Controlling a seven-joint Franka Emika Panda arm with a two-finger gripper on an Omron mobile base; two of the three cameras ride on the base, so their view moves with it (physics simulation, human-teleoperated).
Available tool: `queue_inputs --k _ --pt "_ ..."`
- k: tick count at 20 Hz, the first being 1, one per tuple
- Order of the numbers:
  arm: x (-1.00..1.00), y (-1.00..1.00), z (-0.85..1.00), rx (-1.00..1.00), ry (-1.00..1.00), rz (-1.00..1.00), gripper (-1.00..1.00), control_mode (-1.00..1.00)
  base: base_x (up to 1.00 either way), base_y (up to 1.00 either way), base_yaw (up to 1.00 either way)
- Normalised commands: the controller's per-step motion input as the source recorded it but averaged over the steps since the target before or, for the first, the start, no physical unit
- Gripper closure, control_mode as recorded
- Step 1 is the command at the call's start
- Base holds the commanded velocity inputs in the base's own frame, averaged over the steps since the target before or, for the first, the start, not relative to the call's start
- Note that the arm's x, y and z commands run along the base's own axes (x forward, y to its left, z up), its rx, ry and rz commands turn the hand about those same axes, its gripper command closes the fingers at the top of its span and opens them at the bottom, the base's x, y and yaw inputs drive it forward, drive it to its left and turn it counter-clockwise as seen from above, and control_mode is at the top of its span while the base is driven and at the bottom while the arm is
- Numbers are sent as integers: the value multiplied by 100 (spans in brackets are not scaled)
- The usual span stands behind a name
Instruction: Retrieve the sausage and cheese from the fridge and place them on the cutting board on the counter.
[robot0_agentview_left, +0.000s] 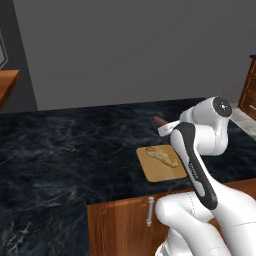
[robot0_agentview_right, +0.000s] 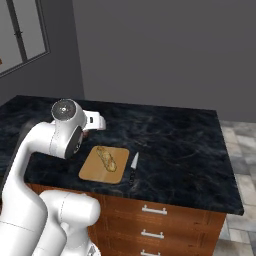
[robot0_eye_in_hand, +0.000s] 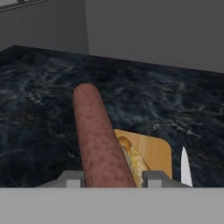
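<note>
Sausage (robot0_eye_in_hand: 98, 140), dark reddish-brown and speckled, clamped between the two finger tips of the gripper (robot0_eye_in_hand: 113, 178) in the hand view, jutting straight out from them over the black veined counter (robot0_eye_in_hand: 43, 113); jaws closed against its sides, one tip on each flank. Same sausage glimpsed in the left base view as a short reddish end (robot0_agentview_left: 160, 121) poking out past the white hand, held above the counter (robot0_agentview_left: 60, 150) just behind the cutting board (robot0_agentview_left: 165, 172). Not yet set down on the board. Cutting board flat on the counter near its front edge, light tan, seen in the right base view (robot0_agentview_right: 92, 172) beside the arm's elbow and in the hand view (robot0_eye_in_hand: 157, 151) below and to the right of the sausage. On the board, a longer tan crusty piece (robot0_agentview_right: 106, 158), lying lengthwise, also visible in the left base view (robot0_agentview_left: 163, 156) and partly hidden behind the sausage in the hand view (robot0_eye_in_hand: 133, 159). Just beside the board's right edge in the right base view, a knife (robot0_agentview_right: 133, 165), pale blade pointing away from the cabinet front, dark handle toward it; blade tip also showing in the hand view (robot0_eye_in_hand: 185, 166). Reddish-brown drawers (robot0_agentview_right: 160, 220) with pale bar handles below the counter.
</note>
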Motion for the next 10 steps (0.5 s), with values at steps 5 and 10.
queue_inputs --k 5,10 --pt "0 0 0 0 0 0 100 -100 0 0 0" --pt "0 0 0 0 0 0 100 -100 0 0 0"
